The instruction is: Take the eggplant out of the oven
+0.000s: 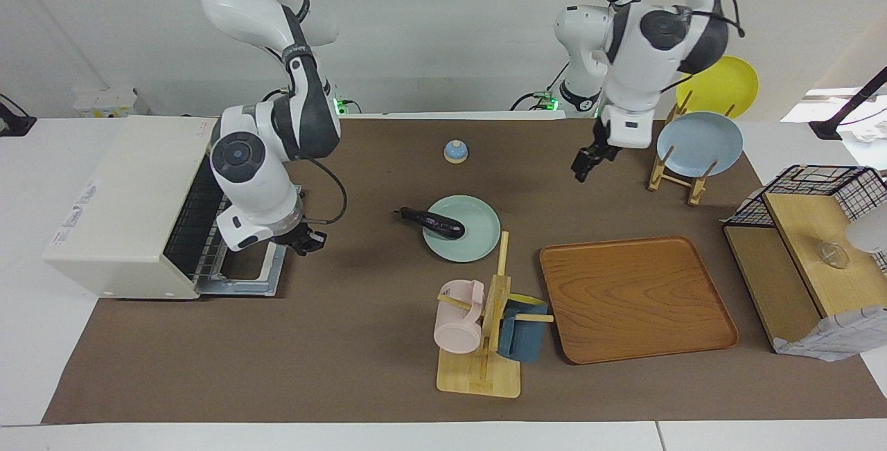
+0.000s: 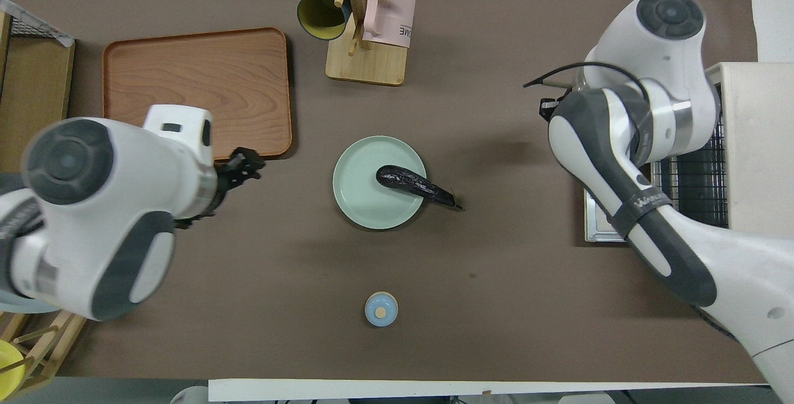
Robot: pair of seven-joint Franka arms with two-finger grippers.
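1. Lighting bright, even, diffuse; both views well exposed.
2. Soft shadows on the brown mat [image 1: 346,340] beside the eggplant [image 1: 433,222] and under the green plate [image 2: 363,205].
3. Small highlights on the eggplant's glossy skin.
4. Overhead view: left arm [image 2: 99,218] near the lens, slightly blurred.

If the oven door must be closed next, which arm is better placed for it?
Probably the right. The right gripper hangs just past the open door of the oven. The left gripper is up over the mat toward the left arm's end, beside the wooden tray.
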